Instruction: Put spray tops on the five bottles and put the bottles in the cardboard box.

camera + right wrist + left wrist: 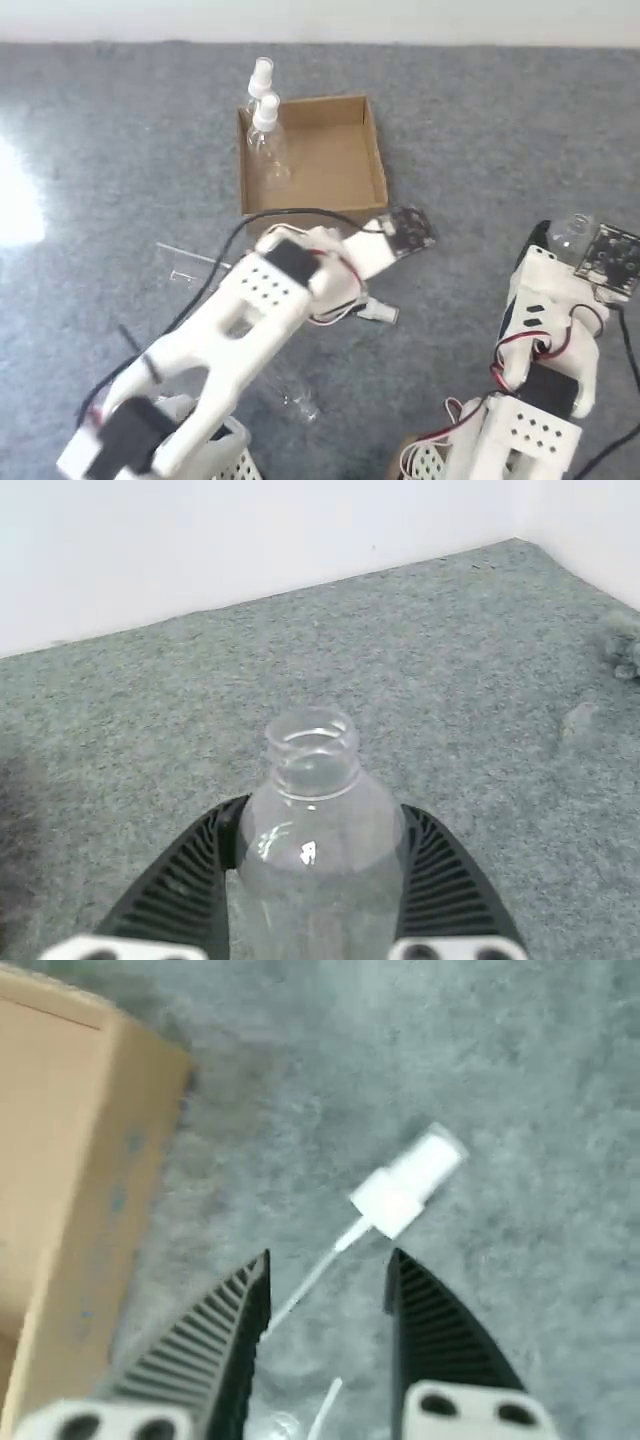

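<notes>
A white spray top (405,1185) with a thin dip tube lies on the grey carpet, just beyond the tips of my open left gripper (328,1290); it also lies beside the left arm (300,270) as the spray top (381,313). My right gripper (320,830) is shut on a clear bottle (312,790) that stands upright with a bare neck, also the bottle (572,231) at the right. The cardboard box (370,150) holds two topped bottles (268,140). Both stand near its far left corner.
The box wall (70,1160) is close beside the left gripper. A clear bottle and the dip tube (185,258) of another spray top lie left of the left arm. Another clear bottle (300,402) lies on the carpet near the arm bases. A wall edges the carpet at the far side.
</notes>
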Robot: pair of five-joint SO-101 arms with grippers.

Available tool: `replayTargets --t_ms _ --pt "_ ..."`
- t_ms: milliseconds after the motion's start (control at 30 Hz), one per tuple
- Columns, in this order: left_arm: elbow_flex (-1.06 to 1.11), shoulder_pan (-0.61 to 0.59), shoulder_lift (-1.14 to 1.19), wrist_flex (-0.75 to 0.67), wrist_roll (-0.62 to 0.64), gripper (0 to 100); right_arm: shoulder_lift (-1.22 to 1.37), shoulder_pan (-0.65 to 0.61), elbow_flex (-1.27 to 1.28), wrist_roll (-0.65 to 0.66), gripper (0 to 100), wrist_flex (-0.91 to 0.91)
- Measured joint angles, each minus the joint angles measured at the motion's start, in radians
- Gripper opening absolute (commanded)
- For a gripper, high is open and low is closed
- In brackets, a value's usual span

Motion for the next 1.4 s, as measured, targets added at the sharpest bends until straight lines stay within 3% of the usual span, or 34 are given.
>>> replayTargets --t_ms 233,700,1133,1400 --pt "-0.071 0.060 0.180 0.000 -0.038 17 0.000 0.057 0.000 -0.006 4.9 0.000" --pt "-0.204 0.064 0.387 0.000 -0.080 17 0.000 0.057 0.000 -0.006 4.9 0.000" --pt "-0.315 0.141 0.571 -0.002 -0.089 17 0.000 0.057 0.000 -0.006 5.0 0.000" --pt "-0.377 0.150 0.623 0.031 -0.087 9 0.000 0.057 0.000 -0.006 5.0 0.000"
